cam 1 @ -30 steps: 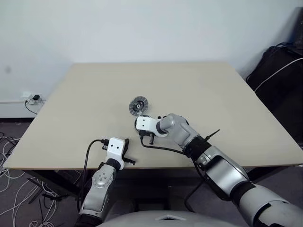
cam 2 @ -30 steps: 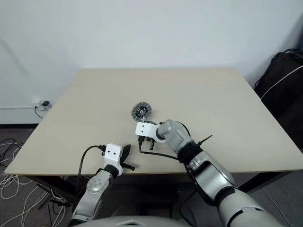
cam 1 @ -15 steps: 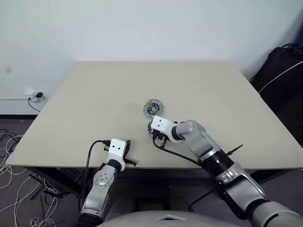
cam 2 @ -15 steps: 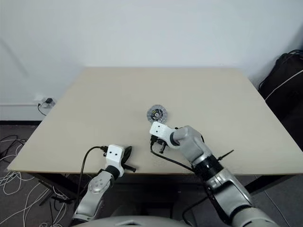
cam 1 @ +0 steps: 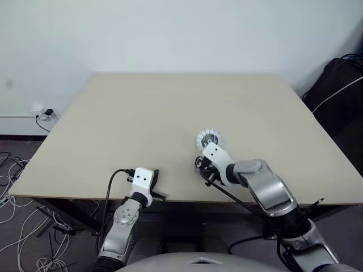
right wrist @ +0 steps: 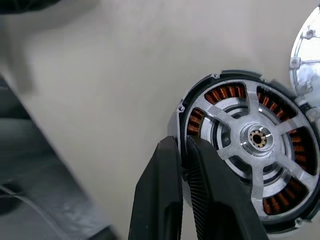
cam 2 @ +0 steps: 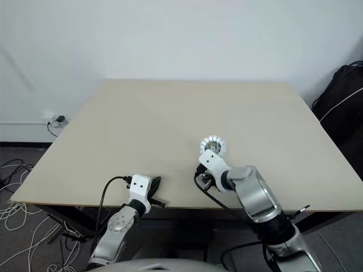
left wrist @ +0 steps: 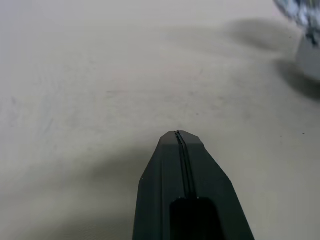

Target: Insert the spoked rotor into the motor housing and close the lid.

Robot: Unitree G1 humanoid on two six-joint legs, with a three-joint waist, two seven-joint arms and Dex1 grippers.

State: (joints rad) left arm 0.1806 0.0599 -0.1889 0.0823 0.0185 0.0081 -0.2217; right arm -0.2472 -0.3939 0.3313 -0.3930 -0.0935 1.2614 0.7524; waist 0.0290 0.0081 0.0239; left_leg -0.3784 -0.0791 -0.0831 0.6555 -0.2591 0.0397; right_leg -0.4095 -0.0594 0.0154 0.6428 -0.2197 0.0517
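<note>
Since a second ago my right gripper [right wrist: 181, 150] has pulled toward the tabletop's [cam 1: 142, 107] lower right edge, clamped on the motor housing [right wrist: 250, 150] rim with the spoked rotor [right wrist: 257, 138] seated inside. Left gripper [left wrist: 178, 135] rests shut, lower left.

The spoked rotor [right wrist: 255, 150] sits inside the motor housing [right wrist: 197, 117] in my right gripper, the lid [right wrist: 306, 55] just beside it.
</note>
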